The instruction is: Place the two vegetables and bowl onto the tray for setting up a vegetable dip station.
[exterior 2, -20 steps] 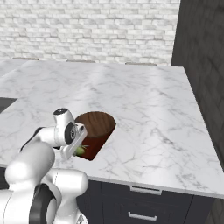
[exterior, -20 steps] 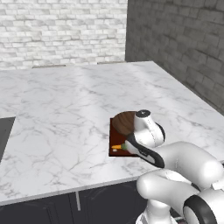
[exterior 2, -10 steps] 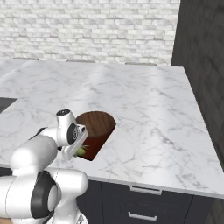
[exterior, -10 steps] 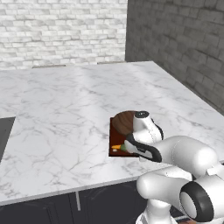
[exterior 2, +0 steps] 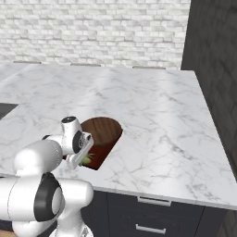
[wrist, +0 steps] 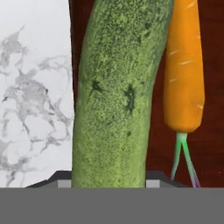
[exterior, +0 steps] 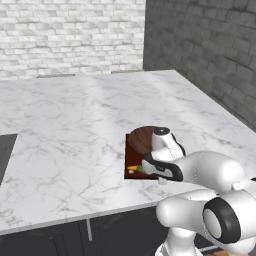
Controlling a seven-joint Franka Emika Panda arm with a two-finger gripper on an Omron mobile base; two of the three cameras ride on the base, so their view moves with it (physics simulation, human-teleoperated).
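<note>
Pincer (exterior: 150,169) holds long green cucumber (wrist: 118,92) beside orange carrot (wrist: 183,70) on brown wooden tray (wrist: 212,87); next, let go.

Left base camera sits behind me, to my left, looks forward and down over marble counter (exterior: 75,135) toward brick wall (exterior: 70,35); my arm rises at lower right. Right base camera mirrors it from behind right; arm at lower left. Both share counter's near edge with tray (exterior: 131,164) and bowl (exterior 2: 104,130). Hand camera looks along my fingers, very near cucumber (wrist: 118,96) and carrot (wrist: 184,74) lying side by side on tray.
</note>
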